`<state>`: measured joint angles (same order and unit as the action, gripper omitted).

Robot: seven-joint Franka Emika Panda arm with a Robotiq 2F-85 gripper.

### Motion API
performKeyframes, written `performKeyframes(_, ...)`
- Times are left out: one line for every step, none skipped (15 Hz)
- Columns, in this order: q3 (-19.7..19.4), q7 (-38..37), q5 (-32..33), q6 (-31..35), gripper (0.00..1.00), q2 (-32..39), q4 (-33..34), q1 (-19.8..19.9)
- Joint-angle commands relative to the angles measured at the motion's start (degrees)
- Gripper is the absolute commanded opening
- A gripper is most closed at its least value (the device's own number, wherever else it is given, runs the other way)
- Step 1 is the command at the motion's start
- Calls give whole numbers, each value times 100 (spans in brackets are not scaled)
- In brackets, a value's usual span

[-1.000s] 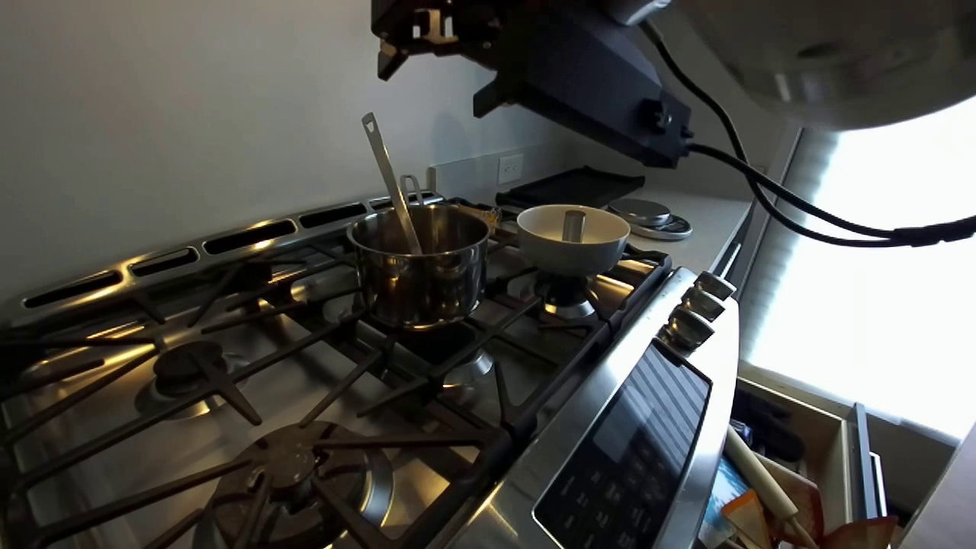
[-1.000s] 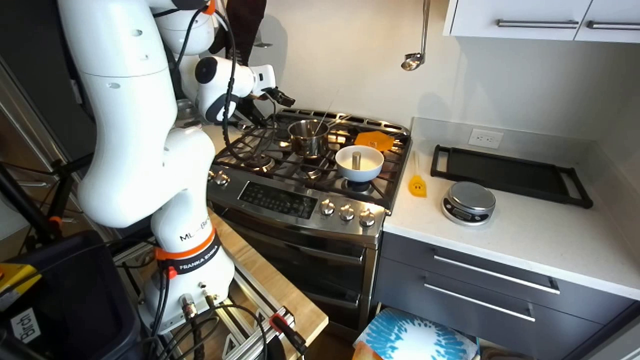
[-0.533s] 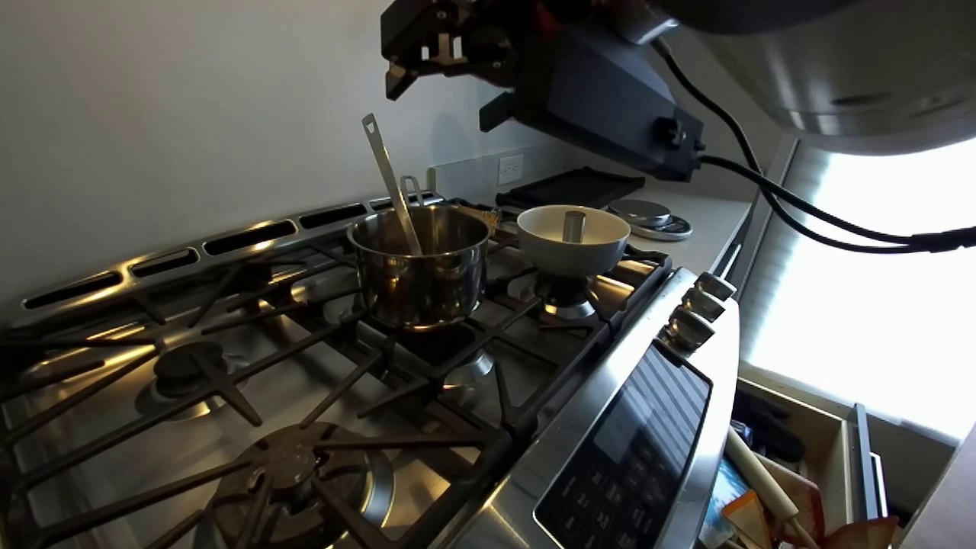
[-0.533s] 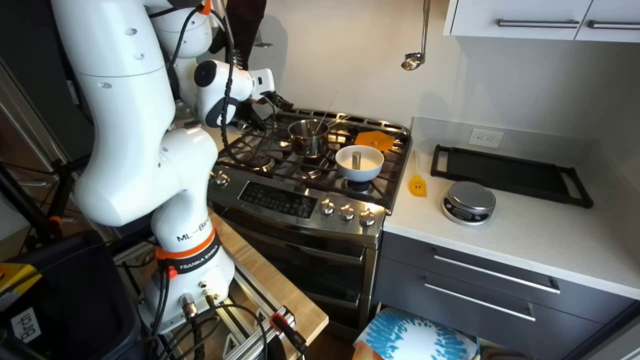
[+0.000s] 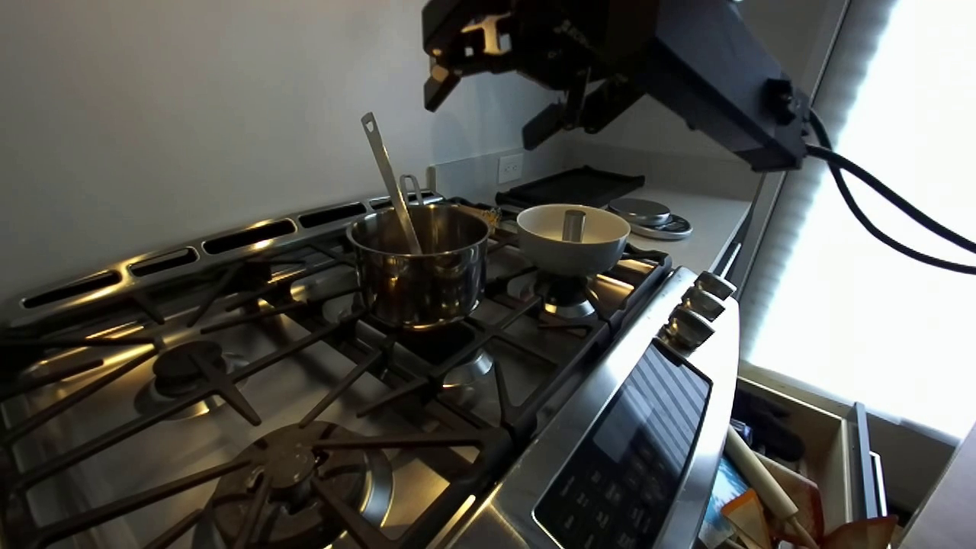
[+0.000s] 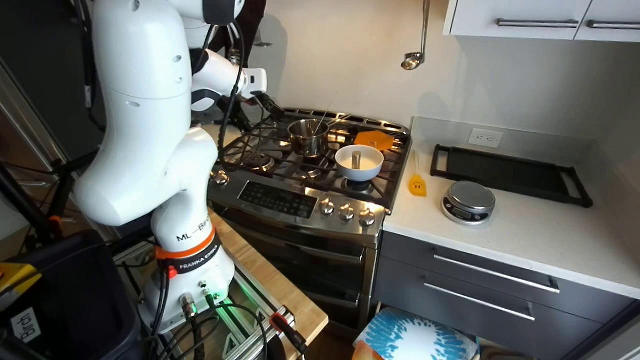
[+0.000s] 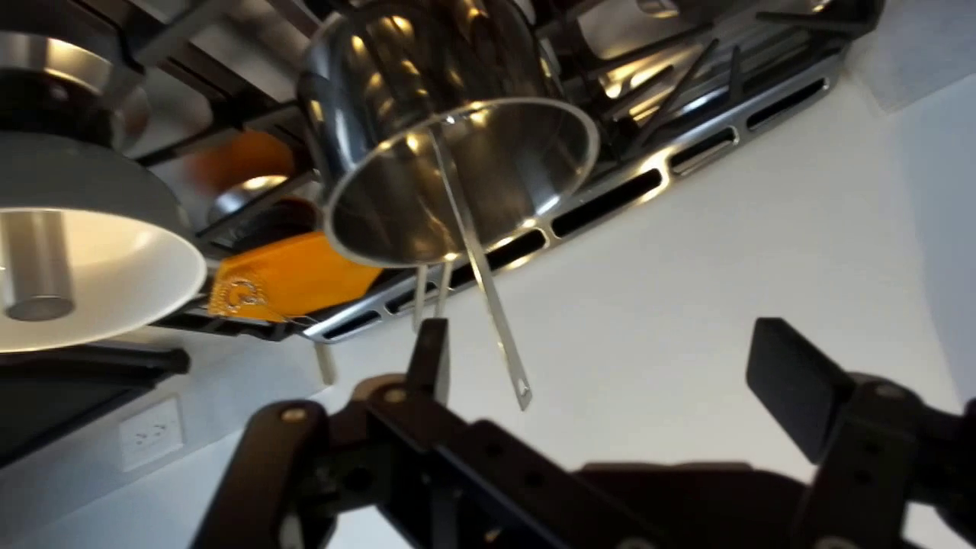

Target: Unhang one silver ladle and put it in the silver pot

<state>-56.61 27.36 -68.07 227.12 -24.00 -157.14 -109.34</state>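
Wrist view: gaping pincer [image 7: 598, 351], clear of ladle [image 7: 485, 282]

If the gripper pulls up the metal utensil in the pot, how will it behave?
The utensil is probably stiff: its long handle looks straight. Its smooth, shiny metal may slip. Slanted in the pot, it might swing when lifted.

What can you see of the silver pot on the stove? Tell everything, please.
The silver pot is shiny, apparently steel, round, with straight sides and an open top. It stands upright on the stove. What looks like its loop handle shows beyond the rim. A ladle leans inside, lower end hidden. The open gripper does not touch the pot.
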Motion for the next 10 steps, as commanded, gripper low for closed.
performKeyframes(323, 991, -1570, 677, 100, -574, 2, -17)
performKeyframes(305, 1137, -2020, 1032, 100, -638, 0, -106)
performKeyframes(545, 1243, -2473, 1494, 100, -815, -53, -57)
performKeyframes(842, 1165, -2935, 2024, 100, -820, -8, 18)
performKeyframes(1479, 987, -3367, 1973, 100, -365, 3, 614)
performKeyframes(1911, 734, -3673, 1672, 100, 131, -28, 1124)
performKeyframes(2330, 700, -3942, 1644, 100, 191, -7, 1477)
performKeyframes(2772, 656, -4137, 1592, 100, 328, -1, 1919)
performKeyframes(3084, 1072, -4021, 1024, 100, 230, 42, 2323)
performKeyframes(3442, 1036, -4153, 1059, 100, 311, 33, 2663)
